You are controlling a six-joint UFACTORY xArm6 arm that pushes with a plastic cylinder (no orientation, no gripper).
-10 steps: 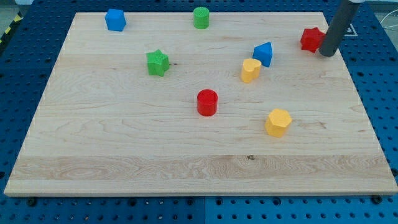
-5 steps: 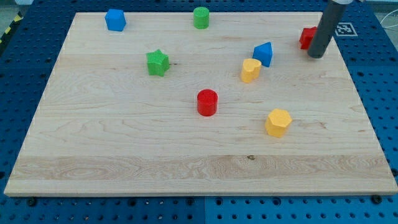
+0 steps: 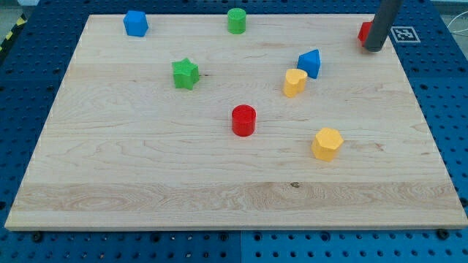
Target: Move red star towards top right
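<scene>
The red star (image 3: pixel 364 32) is near the board's top right corner, mostly hidden behind my rod; only its left part shows. My tip (image 3: pixel 374 48) rests on the board just below and to the right of the star, touching it or nearly so. The rod rises out of the view's top.
On the wooden board (image 3: pixel 146 168): a blue block (image 3: pixel 135 23) top left, a green cylinder (image 3: pixel 236 20) top middle, a green star (image 3: pixel 185 74), a blue block (image 3: pixel 310 63), a yellow block (image 3: pixel 295 82), a red cylinder (image 3: pixel 243 120), a yellow hexagon (image 3: pixel 327 143). A marker tag (image 3: pixel 404 33) lies off the right edge.
My tip has moved up and slightly left along the right edge, and the red star has slid up ahead of it towards the top right corner.
</scene>
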